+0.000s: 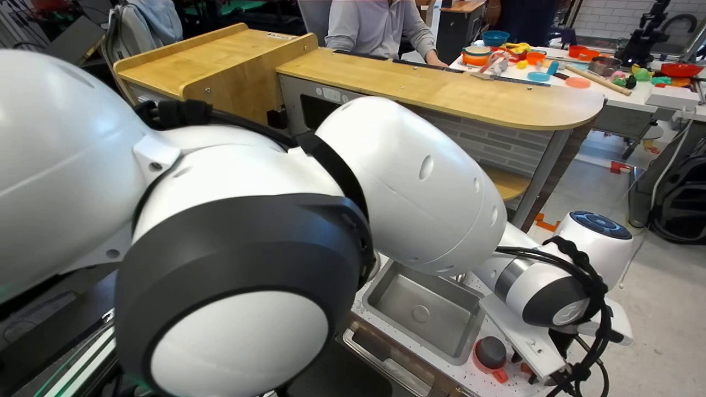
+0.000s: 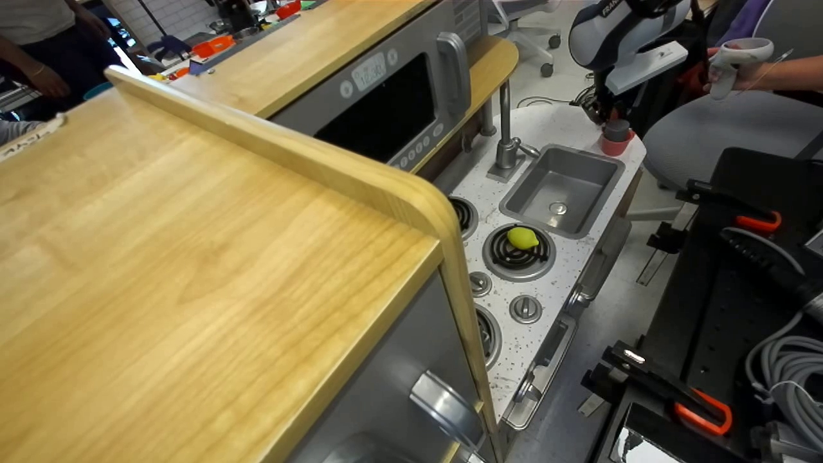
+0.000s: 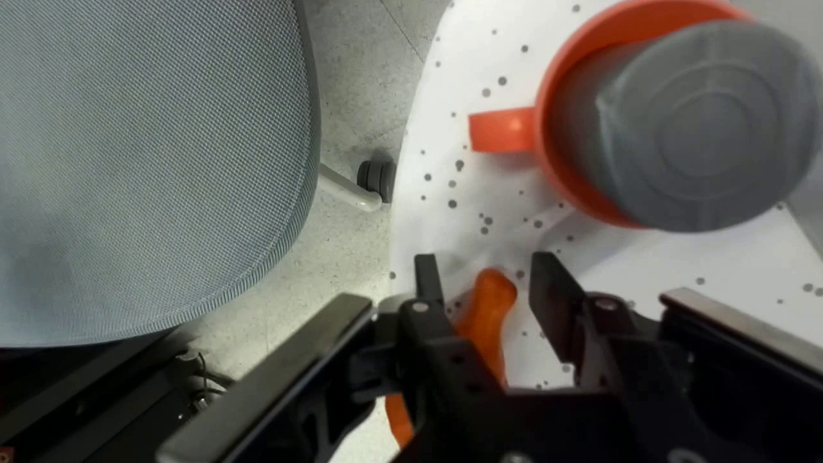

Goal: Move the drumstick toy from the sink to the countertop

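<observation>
Drumstick toy [image 3: 487, 315]: orange, elongated, slim rounded tip. Lies on the countertop [image 3: 495, 199] near the rounded edge, apart from the sink [image 2: 569, 186]. Wrist view shows the tip end; rest hidden, full outline can't be told. In an exterior view only a small patch of the toy [image 1: 525, 368] shows. Countertop: white, dark speckles, rounded end. Sink: grey, rectangular, rounded corners, set into the countertop, inner floor visible in both exterior views.
</observation>
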